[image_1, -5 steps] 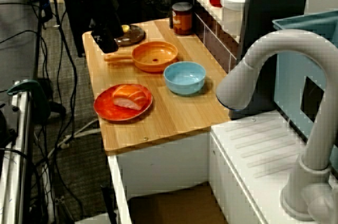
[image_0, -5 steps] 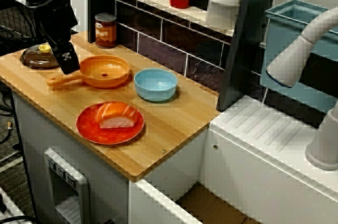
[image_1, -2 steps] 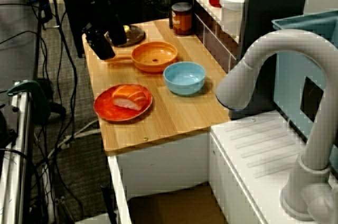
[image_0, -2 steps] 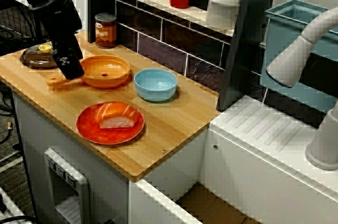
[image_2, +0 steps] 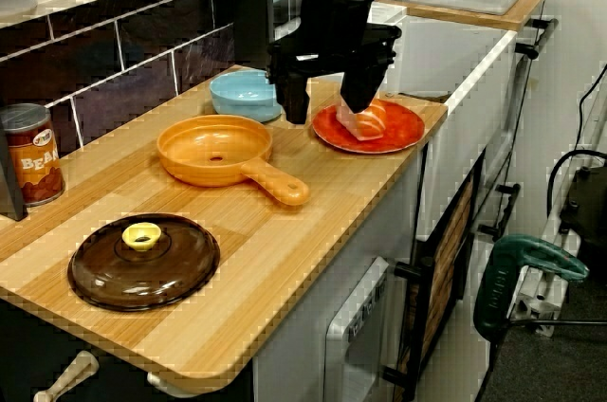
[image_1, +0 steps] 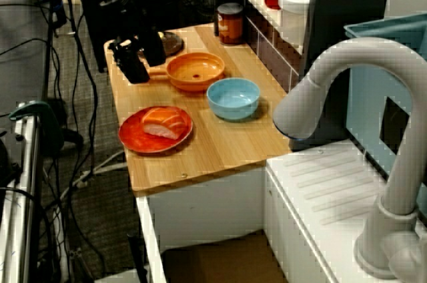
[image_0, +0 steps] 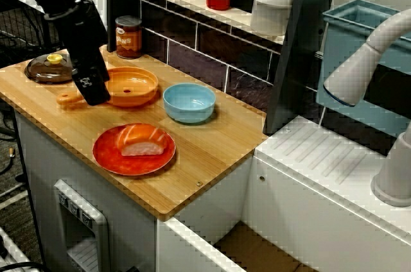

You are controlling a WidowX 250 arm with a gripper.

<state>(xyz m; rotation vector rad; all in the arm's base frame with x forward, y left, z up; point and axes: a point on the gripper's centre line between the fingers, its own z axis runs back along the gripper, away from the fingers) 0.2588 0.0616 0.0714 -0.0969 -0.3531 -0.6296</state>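
Spread pincer (image_2: 326, 103) — beside handle of orange pan (image_2: 213, 151), brown lid (image_2: 142, 260) near

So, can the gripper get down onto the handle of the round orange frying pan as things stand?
Likely yes. The gripper hangs open close beside the pan handle, and nothing lies on it. The brown round lid and red plate sit apart from it.

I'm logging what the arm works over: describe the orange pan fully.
The orange pan is round, shallow, plastic-looking, with a small dark hole at its centre and one straight, round-ended handle. It sits empty and flat on the wooden counter, between the brown lid and the blue bowl. The gripper hangs beside the handle, jaws open, seemingly not touching it.
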